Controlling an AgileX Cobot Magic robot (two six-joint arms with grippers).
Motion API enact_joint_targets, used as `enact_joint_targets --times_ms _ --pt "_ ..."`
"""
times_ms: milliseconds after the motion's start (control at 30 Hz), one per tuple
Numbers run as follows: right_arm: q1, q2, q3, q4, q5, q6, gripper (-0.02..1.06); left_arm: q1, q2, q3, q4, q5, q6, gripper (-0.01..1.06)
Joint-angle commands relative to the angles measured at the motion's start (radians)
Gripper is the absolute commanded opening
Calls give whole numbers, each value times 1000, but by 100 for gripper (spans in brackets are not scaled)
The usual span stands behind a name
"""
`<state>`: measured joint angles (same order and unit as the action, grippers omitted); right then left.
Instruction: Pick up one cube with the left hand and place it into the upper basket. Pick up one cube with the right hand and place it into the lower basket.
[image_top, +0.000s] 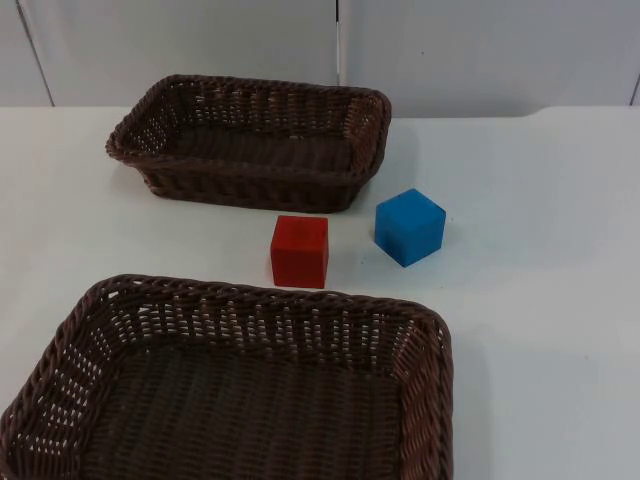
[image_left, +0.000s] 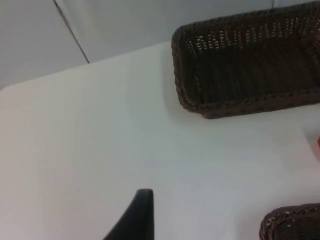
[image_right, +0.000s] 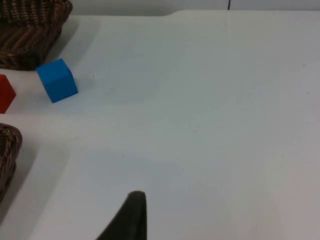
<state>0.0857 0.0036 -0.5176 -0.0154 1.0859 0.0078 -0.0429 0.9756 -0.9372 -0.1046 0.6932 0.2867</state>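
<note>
Cubes: red cube (image_top: 299, 251) and blue cube (image_top: 409, 226) side by side on the table (image_top: 540, 260), blue at 3 o'clock of red.
Baskets: upper basket (image_top: 250, 140) at 12 o'clock, lower basket (image_top: 240, 385) at 6 o'clock of the cubes.
Left hand (image_left: 132, 220): above bare table; grip state cannot be told.
Right hand (image_right: 127, 217): above bare table; grip state cannot be told.

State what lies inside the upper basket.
Nothing: the upper basket shows only bare woven floor. The red cube and blue cube sit outside it on the table.

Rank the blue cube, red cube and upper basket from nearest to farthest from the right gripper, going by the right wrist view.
From the right gripper's fingertip:
1. Blue cube, on bare table on the gripper's side of the red cube.
2. Red cube, just past the blue one.
3. Upper basket, behind both cubes toward the wall.
</note>
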Motion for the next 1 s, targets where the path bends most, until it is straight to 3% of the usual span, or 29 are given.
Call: enact_joint_targets --times_ms 0,200,367,700,967 --pt "-6 -4 2 1 -8 6 105 -6 2 -6 -20 -19 3 105" --pt "-6 -4 2 1 -8 6 105 -6 2 -6 -88 -19 58 105" --pt "-6 -4 2 1 -8 6 105 -41 3 -6 -248 -22 217 105" --pt "-6 -4 2 1 -8 6 105 -171 133 -6 -244 -103 261 105" --pt "-6 -4 2 1 -8 6 105 -179 260 -68 -259 -102 269 105"
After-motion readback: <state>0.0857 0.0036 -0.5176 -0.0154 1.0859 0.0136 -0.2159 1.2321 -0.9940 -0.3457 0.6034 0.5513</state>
